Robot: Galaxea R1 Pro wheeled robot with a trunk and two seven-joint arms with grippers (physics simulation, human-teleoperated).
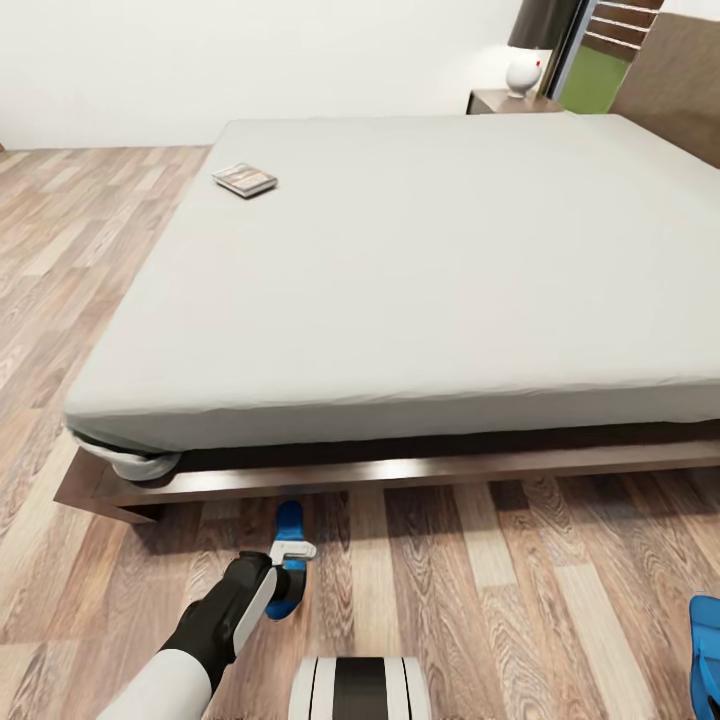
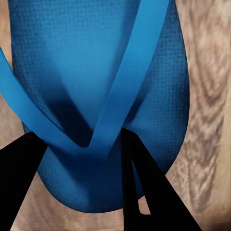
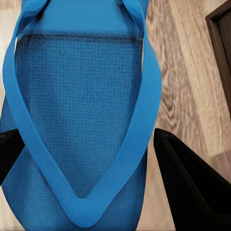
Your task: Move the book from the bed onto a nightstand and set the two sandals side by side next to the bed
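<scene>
since the sandals must pair up by the bed (image 1: 420, 260), our left gripper (image 1: 291, 562) clasps one sandal (image 2: 96, 96) near its toe end, our right gripper (image 3: 115, 159) spread around the other sandal (image 3: 77, 120).

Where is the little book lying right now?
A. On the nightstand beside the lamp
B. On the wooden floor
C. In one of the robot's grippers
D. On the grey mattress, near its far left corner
D: the book lies flat on the bed, on its light-grey mattress.
</scene>
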